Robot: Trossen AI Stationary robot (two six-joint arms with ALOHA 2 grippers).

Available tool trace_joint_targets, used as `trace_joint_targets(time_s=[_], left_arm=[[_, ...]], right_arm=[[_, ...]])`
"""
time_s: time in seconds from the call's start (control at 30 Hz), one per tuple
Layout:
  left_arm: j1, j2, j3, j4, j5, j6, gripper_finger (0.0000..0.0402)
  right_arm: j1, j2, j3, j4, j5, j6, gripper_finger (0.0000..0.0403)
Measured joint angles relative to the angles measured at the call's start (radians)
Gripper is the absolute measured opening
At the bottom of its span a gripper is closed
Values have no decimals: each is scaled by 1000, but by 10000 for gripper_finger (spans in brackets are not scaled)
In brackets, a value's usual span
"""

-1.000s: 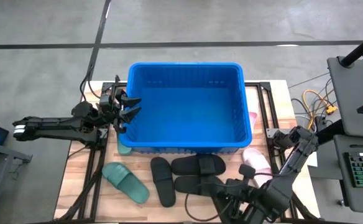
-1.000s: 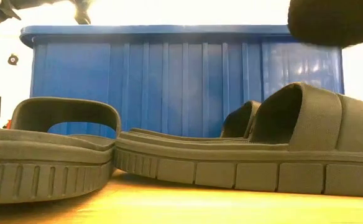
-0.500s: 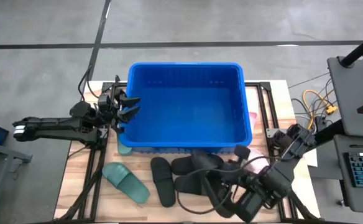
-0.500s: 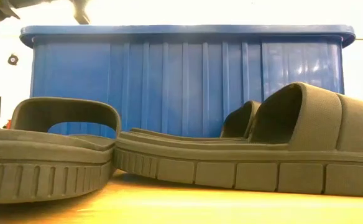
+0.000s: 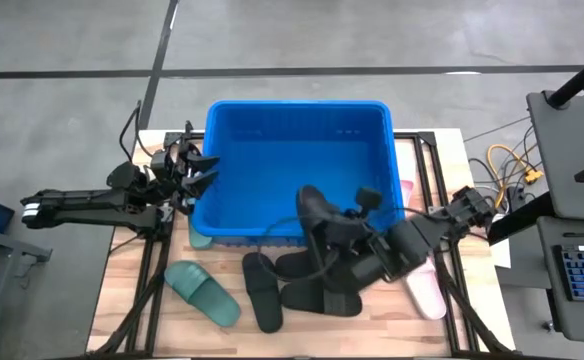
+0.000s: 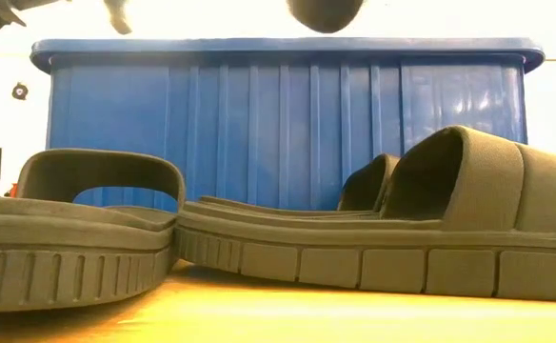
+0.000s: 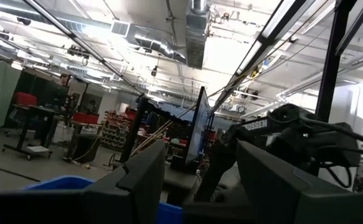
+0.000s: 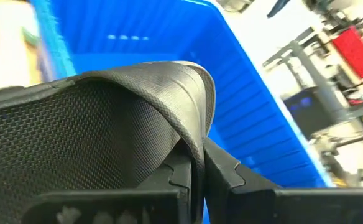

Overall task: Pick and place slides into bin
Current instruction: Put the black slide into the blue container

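The right gripper [image 5: 324, 218] is clamped on the strap of a black slide [image 8: 107, 124], carrying it over the near wall of the blue bin [image 5: 222, 130] so it can drop inside (the bin looks bare so far). The left gripper [image 5: 197, 168] waits by the bin's left rim, fingers apart. Other slides [image 5: 312, 280] lie along the tabletop's near edge.

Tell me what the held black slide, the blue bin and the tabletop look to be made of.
Black rubbery slide sandal: soft matte rubber or foam, seemingly; its textured strap folds in the right tool.
Large bright blue bin: rigid moulded plastic, slightly glossy, with ribbed walls.
Pale tabletop: light wood planks, judging by visible grain and seams.
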Motion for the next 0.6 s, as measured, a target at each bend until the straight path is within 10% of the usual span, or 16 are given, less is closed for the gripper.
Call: trace_joint_targets(time_s=[0.6], left_arm=[[0, 29, -1, 19, -8, 2, 185]], right_arm=[[-368, -65, -6, 1, -20, -408, 11]])
